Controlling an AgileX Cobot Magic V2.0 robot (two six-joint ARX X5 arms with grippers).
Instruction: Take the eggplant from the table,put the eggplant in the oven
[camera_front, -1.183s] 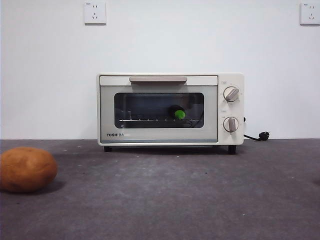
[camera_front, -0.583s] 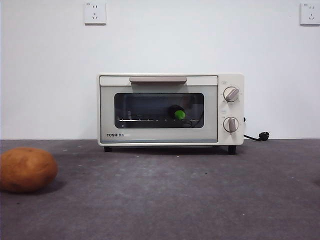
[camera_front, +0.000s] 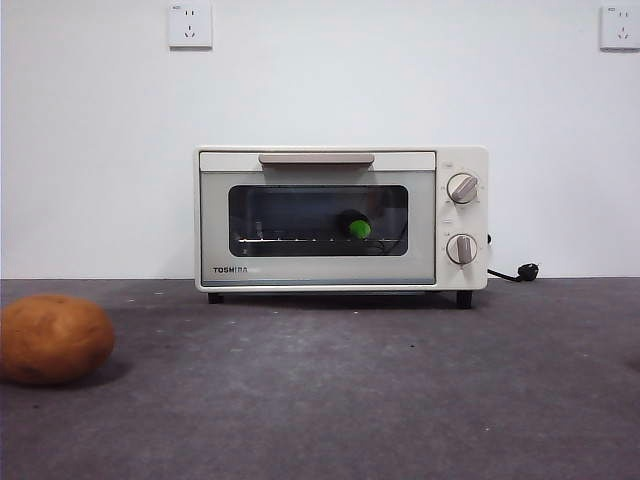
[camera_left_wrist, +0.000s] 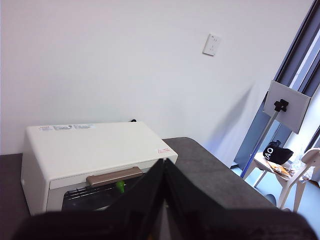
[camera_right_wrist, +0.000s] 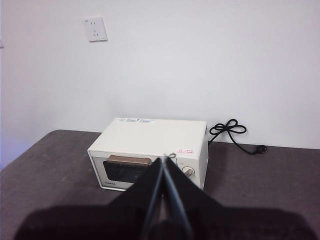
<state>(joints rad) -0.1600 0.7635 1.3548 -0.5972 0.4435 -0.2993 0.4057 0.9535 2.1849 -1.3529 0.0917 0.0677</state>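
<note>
The cream-white oven stands at the back of the table with its glass door closed. Through the window I see the dark eggplant lying on the wire rack, its lime-green cap facing the glass. In the left wrist view the oven is below and ahead, a green speck of the eggplant showing behind the door. My left gripper is shut and holds nothing, raised above the table. My right gripper is also shut and empty, high above the table in front of the oven. Neither gripper shows in the front view.
A round brown potato lies on the table at the near left. The oven's black power cord and plug trail to its right along the wall. Wall sockets sit high on the white wall. A chair and stand are off the table's side.
</note>
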